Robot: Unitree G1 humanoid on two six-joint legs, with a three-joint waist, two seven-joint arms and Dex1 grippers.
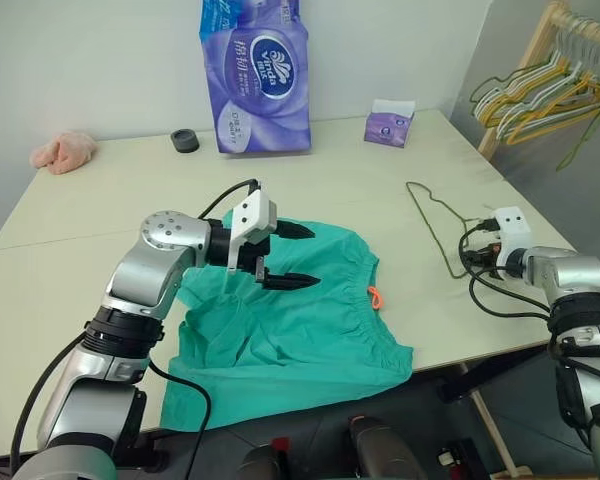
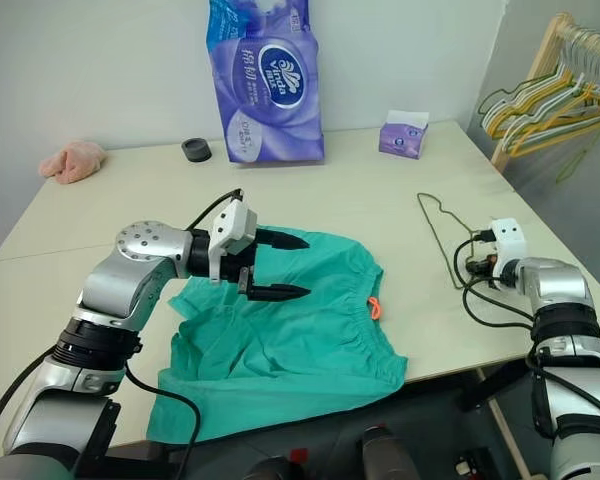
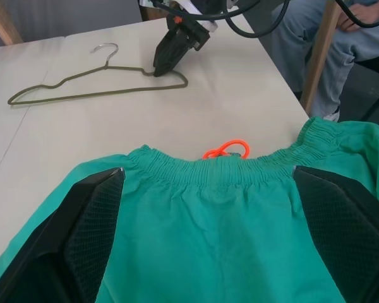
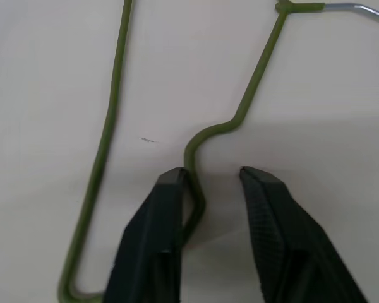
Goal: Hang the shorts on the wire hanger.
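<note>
1. Locate the shorts [image 1: 290, 335] at the table's [image 1: 100, 210] near edge, left gripper [image 1: 285, 256] spread wide above them.
2. Right of the shorts, the right gripper [image 4: 208, 183] straddles the wire hanger [image 4: 230, 123], jaws narrowed, unpinched.
3. Judged step: grasping the hanger. Close fully, then lift.

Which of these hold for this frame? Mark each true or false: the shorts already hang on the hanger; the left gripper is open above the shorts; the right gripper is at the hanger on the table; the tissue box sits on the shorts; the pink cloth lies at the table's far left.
1. The shorts already hang on the hanger. False: both lie apart, flat on the table.
2. The left gripper is open above the shorts. True.
3. The right gripper is at the hanger. True: its fingers straddle the wire.
4. The tissue box sits on the shorts. False: it stands near the table's far edge.
5. The pink cloth lies at the far left. True.
</note>
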